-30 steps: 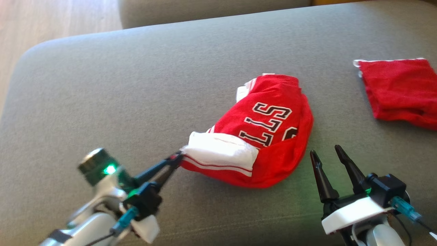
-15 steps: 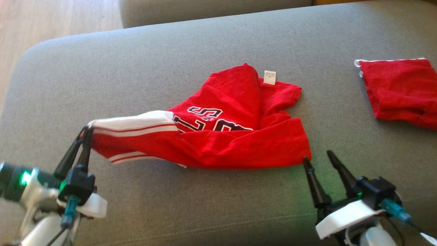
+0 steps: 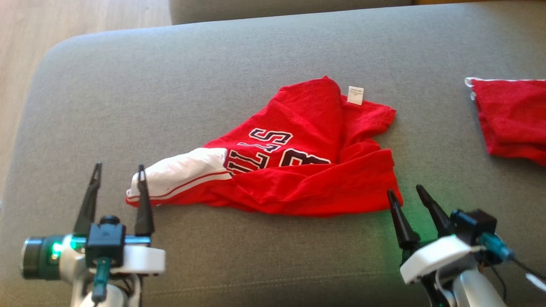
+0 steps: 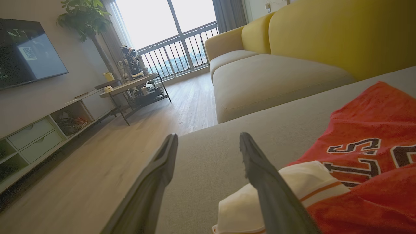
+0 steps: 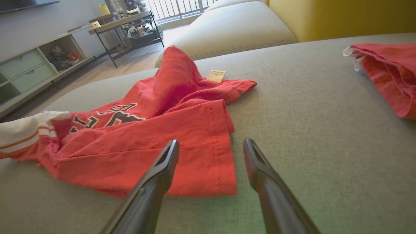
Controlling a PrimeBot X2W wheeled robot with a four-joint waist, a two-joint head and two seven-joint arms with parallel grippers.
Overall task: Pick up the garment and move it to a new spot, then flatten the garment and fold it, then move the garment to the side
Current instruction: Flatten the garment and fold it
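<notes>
While left gripper [image 3: 119, 167] and right gripper [image 3: 404, 189] gape empty, garment [image 3: 307, 170] lies crumpled — unflattened.
Long axis runs left–right — white sleeve end [image 3: 179, 175] at the left one, red hem [image 3: 362, 204] beside the right.

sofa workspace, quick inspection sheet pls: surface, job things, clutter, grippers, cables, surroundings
surface: grey cushion, carrying two garments
job's things: jersey crumpled, not flat; white sleeve points toward the left gripper; label showing
clutter: second red garment, folded, at the right edge
grippers: left gripper open, one finger beside the sleeve end, holding nothing; right gripper open, by the jersey's near right corner, holding nothing
cables: teal lead at left wrist and right wrist, both off the jersey
surroundings: wood floor, TV, plant, yellow sofa back, balcony rail
</notes>
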